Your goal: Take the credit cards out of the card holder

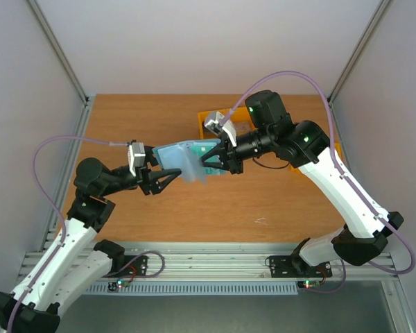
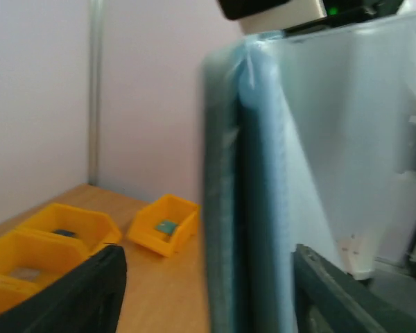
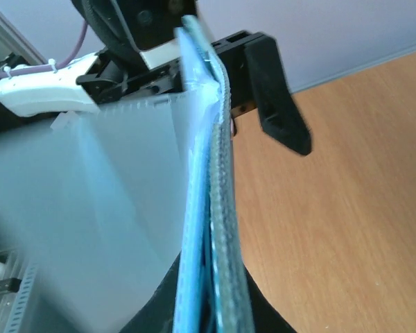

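The teal card holder (image 1: pixel 180 158) hangs in the air over the middle of the table, between both grippers. My right gripper (image 1: pixel 212 161) is shut on its right edge; in the right wrist view (image 3: pixel 211 305) the holder (image 3: pixel 225 208) runs edge-on between the dark fingers. My left gripper (image 1: pixel 159 179) is open with its fingers spread round the holder's left side (image 2: pixel 225 208). One finger (image 2: pixel 90 291) stands apart from it. A pale, blurred panel (image 3: pixel 111 208) sticks out of the holder. I cannot tell if it is the grey card. A brighter blue layer (image 3: pixel 194 263) lies inside the fold.
A yellow bin (image 1: pixel 211 118) sits on the table behind my right gripper. The left wrist view shows a small yellow bin (image 2: pixel 163 225) holding a small item and larger yellow bins (image 2: pixel 55 232) on the wooden table. White walls enclose the sides and back.
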### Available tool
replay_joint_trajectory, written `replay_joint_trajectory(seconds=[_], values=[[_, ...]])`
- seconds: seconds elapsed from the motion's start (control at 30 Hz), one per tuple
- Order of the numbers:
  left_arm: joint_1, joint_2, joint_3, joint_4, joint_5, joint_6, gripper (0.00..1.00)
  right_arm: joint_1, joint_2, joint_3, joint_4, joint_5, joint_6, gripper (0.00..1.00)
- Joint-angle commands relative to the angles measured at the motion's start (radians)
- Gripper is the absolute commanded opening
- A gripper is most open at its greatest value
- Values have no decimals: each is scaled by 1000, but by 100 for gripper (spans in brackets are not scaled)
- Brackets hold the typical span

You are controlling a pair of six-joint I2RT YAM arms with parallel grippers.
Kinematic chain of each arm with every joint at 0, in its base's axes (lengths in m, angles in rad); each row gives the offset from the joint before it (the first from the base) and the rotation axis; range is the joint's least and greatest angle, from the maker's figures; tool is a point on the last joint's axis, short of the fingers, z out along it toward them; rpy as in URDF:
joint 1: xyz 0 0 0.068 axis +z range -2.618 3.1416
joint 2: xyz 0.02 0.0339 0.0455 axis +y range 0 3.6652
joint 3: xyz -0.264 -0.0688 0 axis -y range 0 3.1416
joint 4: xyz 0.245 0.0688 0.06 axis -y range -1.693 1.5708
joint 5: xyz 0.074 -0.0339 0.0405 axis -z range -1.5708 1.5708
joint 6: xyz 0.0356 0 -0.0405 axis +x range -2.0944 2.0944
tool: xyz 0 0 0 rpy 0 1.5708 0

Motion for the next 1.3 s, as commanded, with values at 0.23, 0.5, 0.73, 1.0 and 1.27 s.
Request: replay_joint_trajectory(seconds=[0.23, 0.5, 0.73, 1.0, 1.27], values=[[-19, -20, 39, -56, -24, 79, 99, 33, 35, 31, 112, 456, 219, 1], [-85, 38, 50, -53, -292, 102, 99, 211, 139, 96, 124, 856, 287, 1], [-102, 42, 33, -63, -479, 74, 99, 252, 230, 221, 22, 943, 272, 1], [-102, 36, 10, -53, -579, 112, 68, 242, 209, 213, 59, 700, 162, 1], [-83, -10, -3, -4, -297, 56, 9, 150, 115, 143, 47, 356, 59, 1]])
